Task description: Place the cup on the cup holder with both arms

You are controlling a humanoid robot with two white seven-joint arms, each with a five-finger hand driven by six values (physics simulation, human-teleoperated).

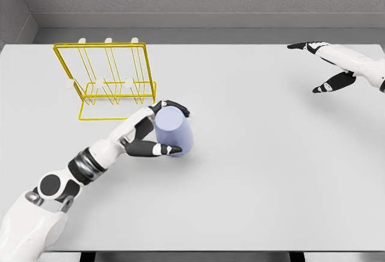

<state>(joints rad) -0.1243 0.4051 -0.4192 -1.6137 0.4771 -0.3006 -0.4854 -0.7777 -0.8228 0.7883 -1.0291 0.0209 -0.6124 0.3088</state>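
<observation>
Just left of the worktop's (252,202) centre, the left robot hand (157,131) is wrapping the lilac cup (174,131); the yellow wire cup holder (108,78) is standing at its ten o'clock, while the right robot hand (322,66) is hanging open, far off.

Bright, even, sharp simulator render (soft faint shadows, no glare)

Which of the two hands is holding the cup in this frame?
The left hand: its fingers wrap the lavender cup beside the yellow rack. The right hand is spread open, far off.
</observation>
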